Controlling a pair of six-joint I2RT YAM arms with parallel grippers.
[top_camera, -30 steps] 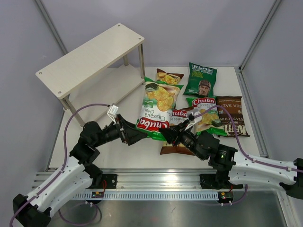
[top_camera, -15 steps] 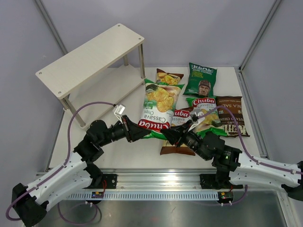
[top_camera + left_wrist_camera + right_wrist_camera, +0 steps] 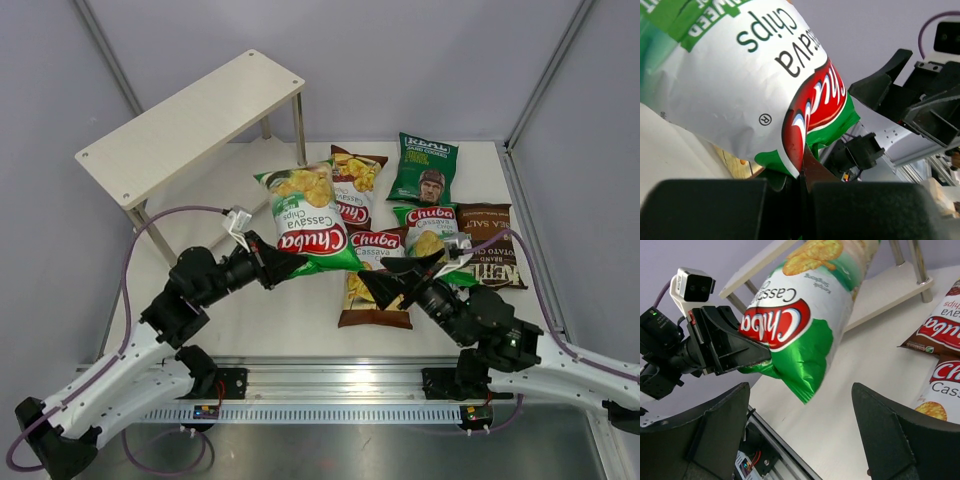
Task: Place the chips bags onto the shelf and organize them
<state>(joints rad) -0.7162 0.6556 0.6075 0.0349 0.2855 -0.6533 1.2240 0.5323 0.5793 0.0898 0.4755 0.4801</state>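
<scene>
My left gripper is shut on the bottom edge of a green-white Chuba chips bag. It holds the bag off the table, tilted toward the shelf. My right gripper stands open just right of that bag's lower corner, with nothing between its fingers. Two brown Chuba bags, a second green-white bag, a dark green bag and a brown Kettle bag lie on the table.
The shelf has a lower board between thin metal legs. Both of its boards are bare. Grey walls stand close on the left, back and right. The arms' rail runs along the near edge.
My left gripper shut on the green-white bag's bottom edge and swung it up and left toward the shelf. My right gripper let go of it, opened and drew back to the right.
</scene>
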